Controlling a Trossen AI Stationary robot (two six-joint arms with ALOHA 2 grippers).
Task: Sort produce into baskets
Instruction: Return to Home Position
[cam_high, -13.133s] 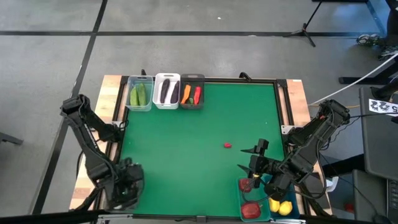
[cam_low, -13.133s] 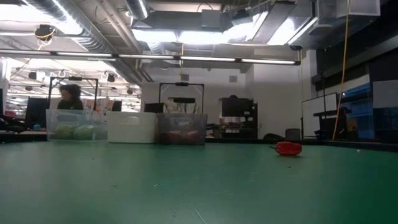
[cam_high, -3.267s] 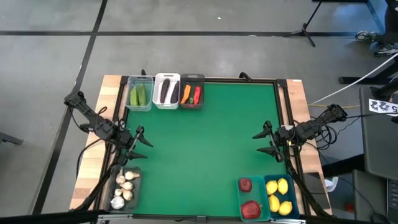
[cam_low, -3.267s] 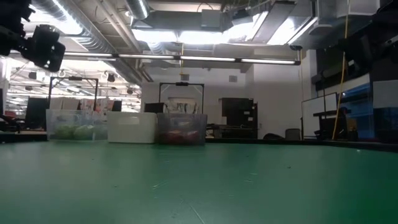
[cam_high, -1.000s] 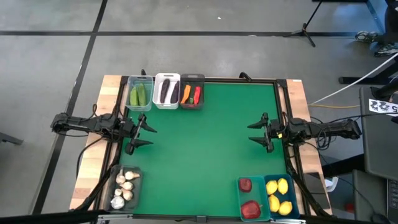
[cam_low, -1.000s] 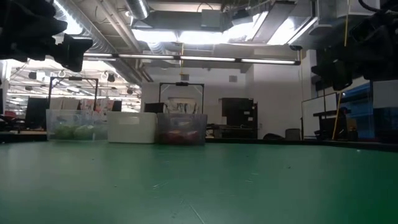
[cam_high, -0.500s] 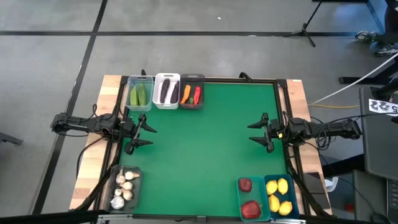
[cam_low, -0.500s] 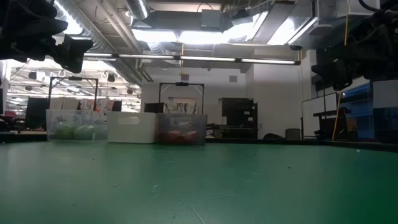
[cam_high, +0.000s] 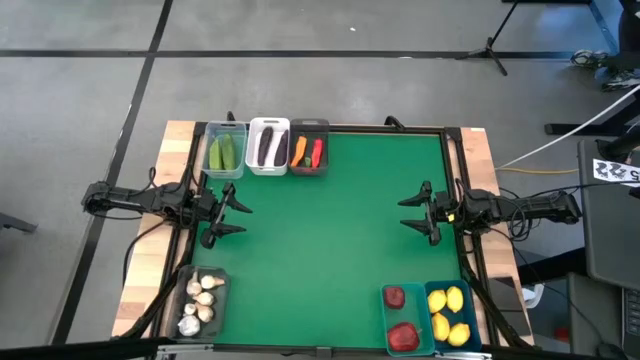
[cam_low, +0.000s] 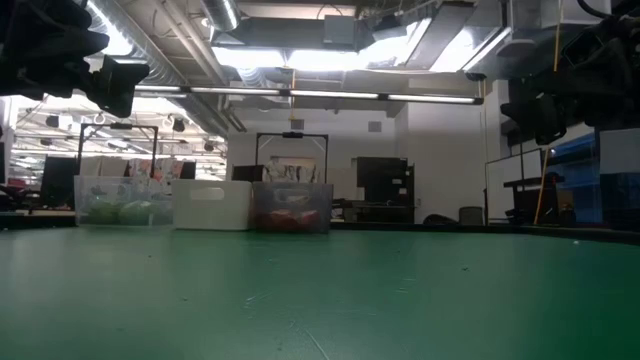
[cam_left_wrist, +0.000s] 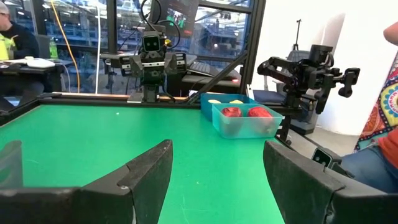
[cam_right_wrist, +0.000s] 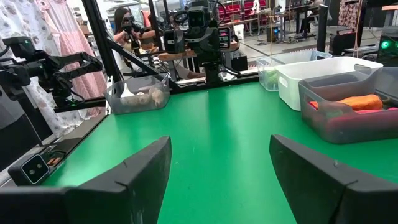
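All the produce lies in the baskets. At the far left stand a clear basket (cam_high: 225, 151) with green cucumbers, a white one (cam_high: 268, 146) with purple eggplants and a dark grey one (cam_high: 309, 149) with a carrot and a chili. Near left, a dark basket (cam_high: 199, 303) holds garlic. Near right, a teal basket holds red fruits (cam_high: 401, 321) and a blue one lemons (cam_high: 450, 315). My left gripper (cam_high: 228, 217) hovers open at the table's left edge, pointing level inward. My right gripper (cam_high: 415, 211) hovers open at the right edge, facing it. Neither has anything between its fingers (cam_left_wrist: 149, 171) (cam_right_wrist: 146, 165).
The green mat (cam_high: 325, 230) lies between the two grippers, framed by a black rail and wooden borders (cam_high: 480, 160). The three far baskets (cam_low: 210, 205) show in a row in the low view. A person sits in the room beyond the table (cam_left_wrist: 12, 37).
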